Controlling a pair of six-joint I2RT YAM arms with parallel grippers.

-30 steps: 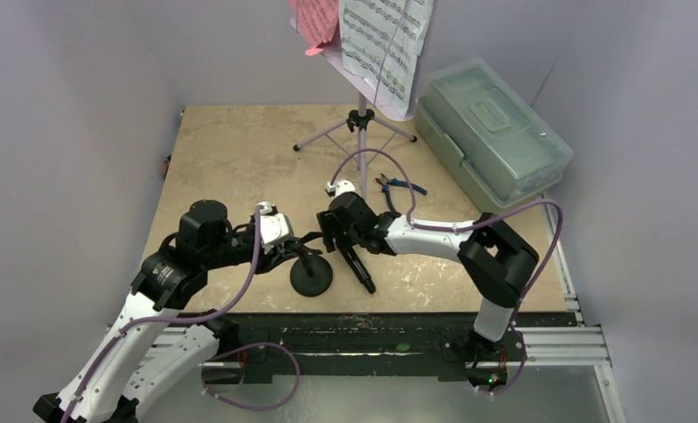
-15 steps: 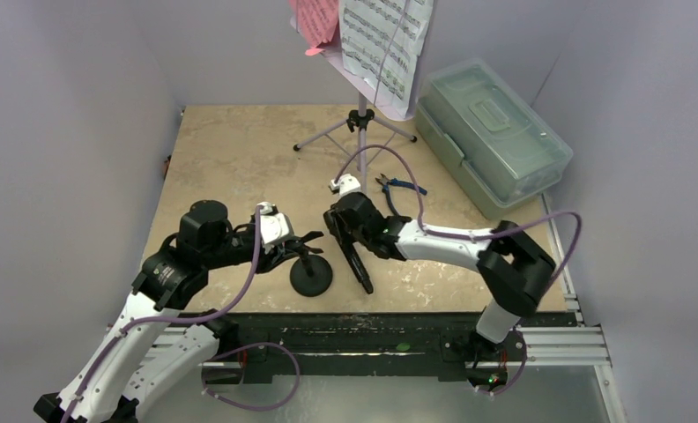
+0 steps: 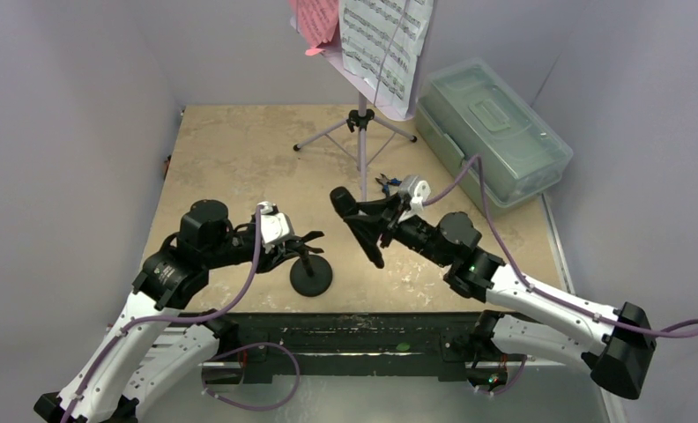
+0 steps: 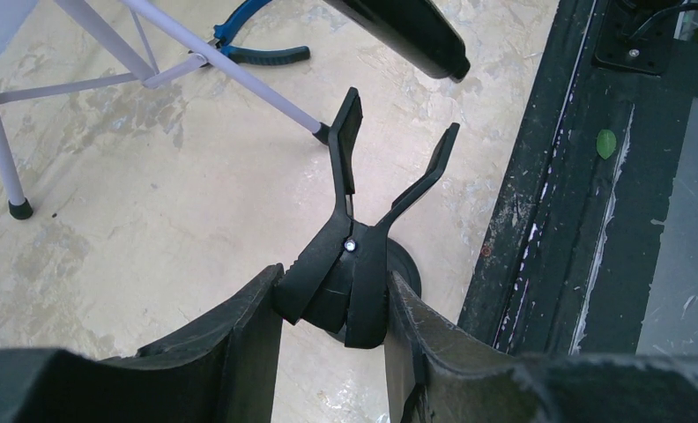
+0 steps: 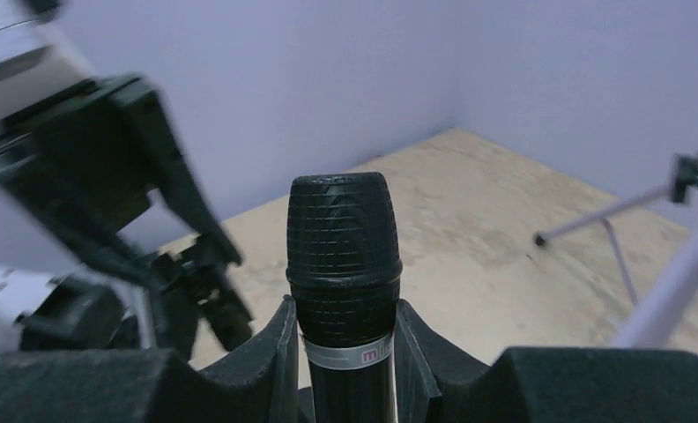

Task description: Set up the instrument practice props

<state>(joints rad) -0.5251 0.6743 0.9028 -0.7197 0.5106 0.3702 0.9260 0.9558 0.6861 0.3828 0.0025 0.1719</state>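
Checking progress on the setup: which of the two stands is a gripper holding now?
The short black round-based mic stand, near the front edge: the left gripper is closed on it. The lavender tripod music stand stands free at the back.

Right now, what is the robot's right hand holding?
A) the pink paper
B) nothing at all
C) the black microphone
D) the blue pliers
C: in the right wrist view the black microphone sits clamped between the two fingers of the right gripper, its round head sticking out in front.
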